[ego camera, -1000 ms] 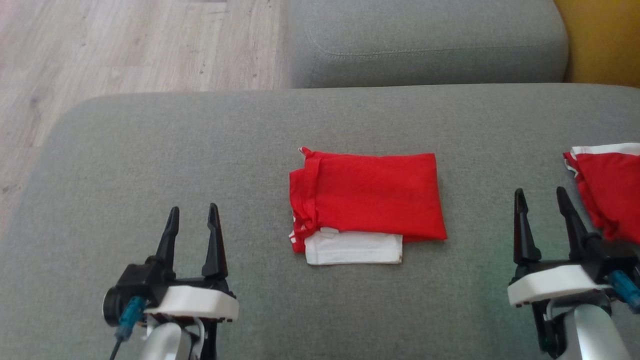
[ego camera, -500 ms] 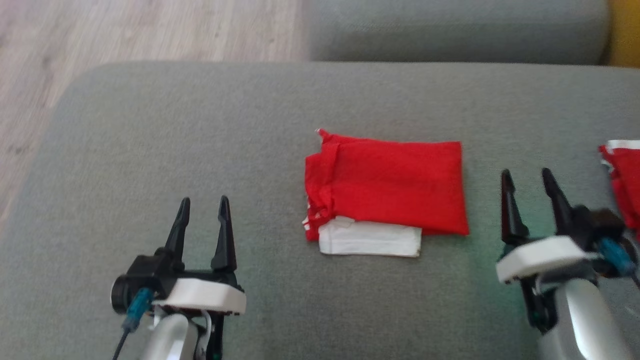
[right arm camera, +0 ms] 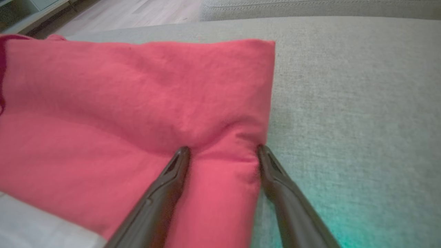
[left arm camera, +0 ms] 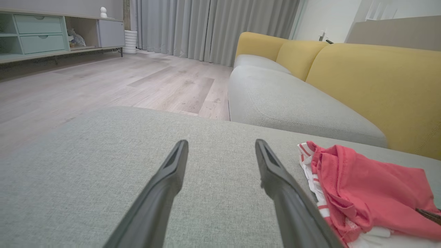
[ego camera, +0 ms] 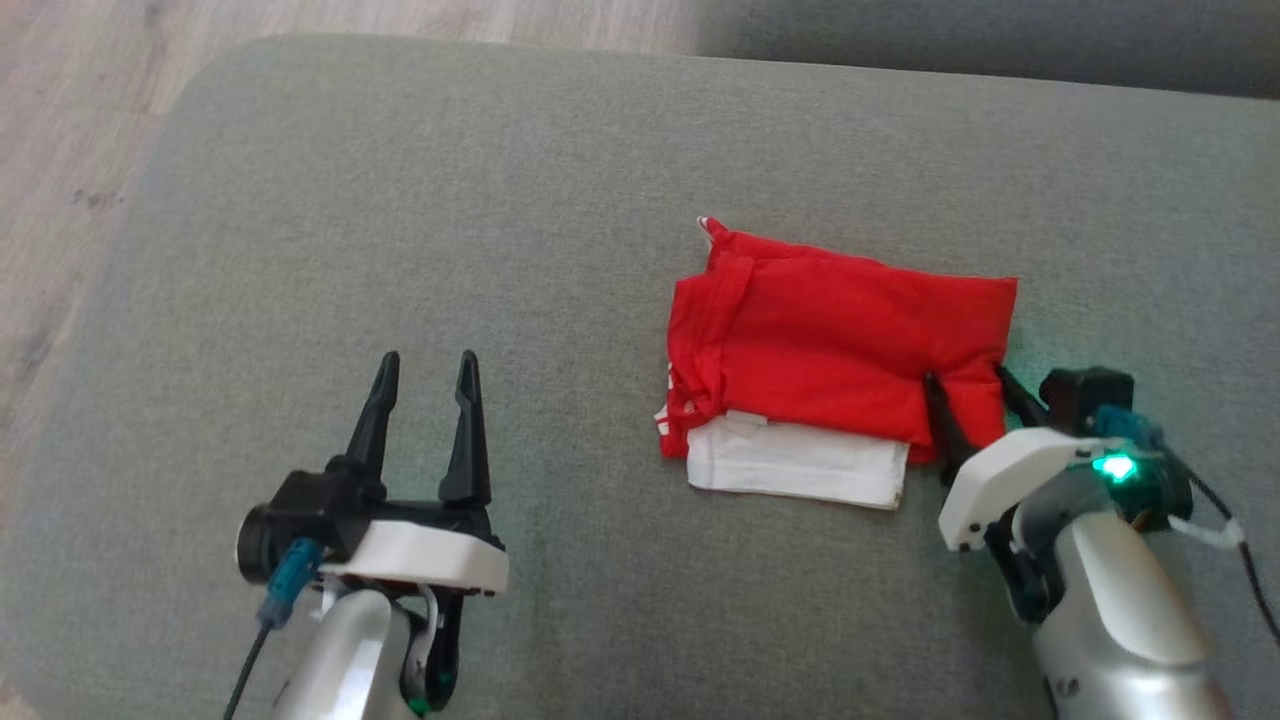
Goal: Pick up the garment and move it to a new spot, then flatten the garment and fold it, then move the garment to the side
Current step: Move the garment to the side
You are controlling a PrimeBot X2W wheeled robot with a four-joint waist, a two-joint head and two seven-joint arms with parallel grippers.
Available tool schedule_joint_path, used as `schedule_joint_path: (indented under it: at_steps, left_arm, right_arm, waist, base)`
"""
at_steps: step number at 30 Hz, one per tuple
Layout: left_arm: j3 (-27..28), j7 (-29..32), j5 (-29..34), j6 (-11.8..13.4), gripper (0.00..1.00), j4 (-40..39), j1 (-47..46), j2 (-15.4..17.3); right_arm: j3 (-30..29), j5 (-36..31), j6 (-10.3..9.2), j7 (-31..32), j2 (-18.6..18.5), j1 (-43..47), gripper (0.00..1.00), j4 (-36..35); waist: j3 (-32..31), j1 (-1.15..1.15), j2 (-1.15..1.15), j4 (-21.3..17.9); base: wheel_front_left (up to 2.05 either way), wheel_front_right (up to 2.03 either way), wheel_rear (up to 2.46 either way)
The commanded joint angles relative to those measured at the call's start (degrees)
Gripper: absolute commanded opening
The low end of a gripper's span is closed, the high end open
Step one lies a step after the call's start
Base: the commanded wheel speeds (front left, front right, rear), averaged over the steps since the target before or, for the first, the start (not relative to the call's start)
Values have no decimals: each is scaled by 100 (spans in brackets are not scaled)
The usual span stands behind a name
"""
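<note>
Jaws of the right gripper (ego camera: 965,376) stand wide astride the edge of the folded red garment (ego camera: 840,335), and should close on every layer.

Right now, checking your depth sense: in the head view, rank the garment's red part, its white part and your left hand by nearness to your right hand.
1. Red part, between the right hand's fingers.
2. White part, just left.
3. Left hand, far left.
</note>
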Motion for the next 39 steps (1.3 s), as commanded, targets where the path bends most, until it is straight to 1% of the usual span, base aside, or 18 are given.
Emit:
schedule_joint_path:
  at_steps: [1, 3, 6, 12, 15, 18, 19, 21, 23, 27, 29, 32, 34, 36, 39]
  left_arm:
    - [113, -55, -38, 22, 100, -145, -213, 31]
    - [75, -55, -7, 22, 100, -123, -215, 31]
    - [23, -55, 18, 22, 100, -91, -198, 31]
    - [-67, -55, 48, 16, 100, -57, -142, 31]
    - [-91, -55, 53, 30, 100, -59, -93, 31]
    - [-190, -55, 60, 21, 100, -53, -47, 31]
    - [-190, -55, 60, 21, 100, -53, -47, 31]
    - [-245, -55, 41, 39, 100, -68, -26, 31]
    - [-279, -55, 20, 66, 100, -98, -24, 31]
    - [-296, -55, 51, 91, 100, -151, -81, 31]
    - [-272, -55, 86, 86, 100, -168, -143, 31]
    - [-223, -55, 128, 74, 100, -215, -267, 31]
    - [-213, -55, 141, 51, 100, -233, -359, 31]
    - [-214, -55, 155, 29, 100, -250, -454, 31]
    - [-201, -55, 173, 5, 100, -273, -586, 31]
  right_arm:
    - [214, -19, -4, 76, -3, -203, 100, 83]
    - [244, -10, -4, 11, -3, -278, 0, 244]
    - [243, -69, -4, -165, -3, -365, 0, 428]
    - [327, -496, -4, -612, -31, -479, 0, 568]
    - [432, -679, -4, -690, -150, -475, 0, 500]
    - [622, -806, -4, -645, -375, -472, 0, 319]
    - [622, -806, -4, -645, -375, -472, 0, 319]
    - [794, -848, -4, -561, -623, -473, 0, 139]
    - [960, -843, -4, -437, -946, -489, 0, -65]
    - [1288, -908, -4, -176, -1866, -582, 0, -474]
    - [1331, -862, -4, -75, -2310, -654, 0, -648]
    - [1300, -825, -4, 12, -2984, -781, 0, -803]
    - [1207, -784, -4, 31, -3338, -862, 0, -826]
    - [1082, -789, -4, 36, -3625, -946, 0, -804]
    - [835, -880, -4, 63, -3919, -1063, 0, -701]
  waist:
    - [7, -1, 0, 39]
    - [-13, -1, 0, 47]
    - [-91, -1, 0, 2]
    - [-422, -1, 0, -318]
    - [-579, -1, 0, -523]
    - [-687, -1, 0, -747]
    - [-687, -1, 0, -747]
    - [-713, -1, 0, -893]
    - [-695, -1, 0, -1032]
    - [-507, -1, 0, -1293]
    - [-370, -1, 0, -1396]
    - [-122, -1, 0, -1500]
    - [46, -1, 0, -1542]
    - [221, -1, 0, -1567]
    - [459, -1, 0, -1575]
  base:
    - [0, 0, 0]
    - [0, 0, 0]
    - [0, 0, 0]
    - [0, 0, 0]
    - [0, 0, 0]
    - [0, 0, 0]
    - [0, 0, 0]
    - [0, 0, 0]
    - [0, 0, 0]
    - [0, 0, 0]
    - [0, 0, 0]
    - [0, 0, 0]
    - [0, 0, 0]
    - [0, 0, 0]
    - [0, 0, 0]
